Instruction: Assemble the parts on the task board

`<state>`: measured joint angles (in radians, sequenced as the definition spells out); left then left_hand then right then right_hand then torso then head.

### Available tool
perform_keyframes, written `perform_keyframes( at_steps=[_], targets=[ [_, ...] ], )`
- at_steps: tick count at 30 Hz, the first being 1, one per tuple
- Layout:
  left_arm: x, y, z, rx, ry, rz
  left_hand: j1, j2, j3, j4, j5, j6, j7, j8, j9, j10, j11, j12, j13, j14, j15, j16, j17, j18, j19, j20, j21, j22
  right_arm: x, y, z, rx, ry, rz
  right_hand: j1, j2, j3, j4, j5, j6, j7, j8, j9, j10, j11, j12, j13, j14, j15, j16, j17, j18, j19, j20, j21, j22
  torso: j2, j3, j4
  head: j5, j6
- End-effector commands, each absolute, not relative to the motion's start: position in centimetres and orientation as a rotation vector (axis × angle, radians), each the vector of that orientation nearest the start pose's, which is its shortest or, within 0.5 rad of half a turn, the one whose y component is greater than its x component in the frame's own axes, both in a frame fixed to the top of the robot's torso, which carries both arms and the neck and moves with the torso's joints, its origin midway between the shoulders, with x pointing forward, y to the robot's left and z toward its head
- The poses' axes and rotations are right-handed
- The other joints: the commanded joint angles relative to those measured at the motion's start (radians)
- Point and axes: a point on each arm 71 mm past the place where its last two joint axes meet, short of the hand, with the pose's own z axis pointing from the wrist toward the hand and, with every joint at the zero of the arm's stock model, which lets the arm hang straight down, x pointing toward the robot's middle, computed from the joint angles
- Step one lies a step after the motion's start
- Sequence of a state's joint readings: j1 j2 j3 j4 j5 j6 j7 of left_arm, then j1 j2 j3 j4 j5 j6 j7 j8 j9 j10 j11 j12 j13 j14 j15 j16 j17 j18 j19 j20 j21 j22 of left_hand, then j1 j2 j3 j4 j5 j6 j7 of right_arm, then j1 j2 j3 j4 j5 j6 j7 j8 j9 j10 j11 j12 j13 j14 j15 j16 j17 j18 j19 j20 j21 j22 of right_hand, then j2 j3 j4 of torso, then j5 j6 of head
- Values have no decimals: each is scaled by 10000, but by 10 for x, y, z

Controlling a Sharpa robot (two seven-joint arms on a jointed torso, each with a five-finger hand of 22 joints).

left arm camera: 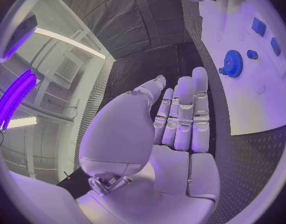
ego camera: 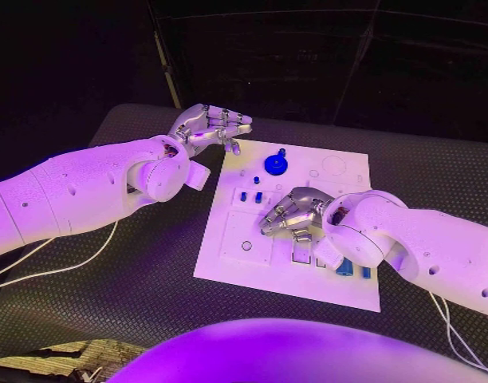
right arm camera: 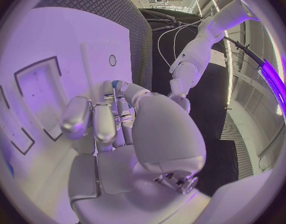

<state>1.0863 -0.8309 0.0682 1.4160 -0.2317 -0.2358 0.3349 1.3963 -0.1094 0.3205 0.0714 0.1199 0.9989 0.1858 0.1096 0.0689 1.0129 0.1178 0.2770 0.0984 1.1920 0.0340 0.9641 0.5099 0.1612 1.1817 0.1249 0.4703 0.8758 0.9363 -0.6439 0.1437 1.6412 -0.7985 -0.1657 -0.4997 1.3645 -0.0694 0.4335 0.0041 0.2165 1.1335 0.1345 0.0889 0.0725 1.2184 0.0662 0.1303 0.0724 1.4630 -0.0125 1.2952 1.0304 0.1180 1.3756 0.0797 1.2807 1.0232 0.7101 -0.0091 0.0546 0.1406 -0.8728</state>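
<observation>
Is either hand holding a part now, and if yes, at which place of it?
The left hand holds nothing; its fingers are straight and empty. The right hand is curled over the board; whether it pinches a part cannot be told.

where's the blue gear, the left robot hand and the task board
blue gear (ego camera: 275, 164), head view, on the middle of its round face
left robot hand (ego camera: 209, 128), head view, on the middle of the hand
task board (ego camera: 296, 283), head view, on a bare white part near its front edge
</observation>
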Motion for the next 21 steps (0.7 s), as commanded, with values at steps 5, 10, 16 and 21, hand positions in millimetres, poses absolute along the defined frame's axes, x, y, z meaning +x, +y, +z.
perform_keyframes(
  at_steps=[5, 10, 16, 21],
  targets=[
    [499, 229, -202, -9787, 14958, -14792, 23, 72, -44, 4, 2, -70, -12, -38, 3, -37, 0, 25, 11, -76, -26, -70, -8, 206, -3, 45, -26, -11, 416, -89, -258, 6057, 23346, 9149, -86, 36, -48, 8, 45, 22, 30, -12, 15, 27, 4, -56, 17, 202, -72, -19, -11, -144, 75, 8, -57, -13, -1, -2, -1, -7, 2],
    [499, 229, -202, -9786, 14962, -14798, 23, 72, -44, 4, 2, -70, -12, -38, 3, -37, 0, 25, 11, -76, -26, -70, -8, 206, -3, 45, -26, -11, 416, -87, -259, 5968, 23413, 9060, -107, 26, -63, 17, 43, 22, 32, -13, 15, 29, 6, -56, 18, 201, -72, -23, -20, -146, 83, 8, -52, -3, -6, 0, 5, -10, 2],
    [499, 229, -202, -9789, 14966, -14794, 23, 72, -44, 4, 2, -70, -12, -38, 3, -37, 0, 25, 11, -76, -26, -70, -8, 206, -3, 45, -26, -11, 416, -86, -259, 5921, 23468, 8990, -147, -2, -94, 30, 39, -8, 40, -30, 9, 14, 11, -66, 18, 197, -70, -33, -38, -143, 85, 8, -70, -32, -1, 1, 5, -8, 2],
    [500, 229, -202, -9792, 14969, -14790, 23, 72, -44, 4, 2, -70, -12, -38, 3, -37, 0, 25, 11, -76, -26, -70, -8, 206, -3, 45, -26, -11, 416, -86, -260, 5884, 23526, 8936, -167, -16, -107, 36, 37, -52, 52, -54, -1, -5, 18, -76, 18, 195, -66, -37, -44, -141, 85, 9, -84, -50, -4, -1, -2, -4, 2]
  ],
)
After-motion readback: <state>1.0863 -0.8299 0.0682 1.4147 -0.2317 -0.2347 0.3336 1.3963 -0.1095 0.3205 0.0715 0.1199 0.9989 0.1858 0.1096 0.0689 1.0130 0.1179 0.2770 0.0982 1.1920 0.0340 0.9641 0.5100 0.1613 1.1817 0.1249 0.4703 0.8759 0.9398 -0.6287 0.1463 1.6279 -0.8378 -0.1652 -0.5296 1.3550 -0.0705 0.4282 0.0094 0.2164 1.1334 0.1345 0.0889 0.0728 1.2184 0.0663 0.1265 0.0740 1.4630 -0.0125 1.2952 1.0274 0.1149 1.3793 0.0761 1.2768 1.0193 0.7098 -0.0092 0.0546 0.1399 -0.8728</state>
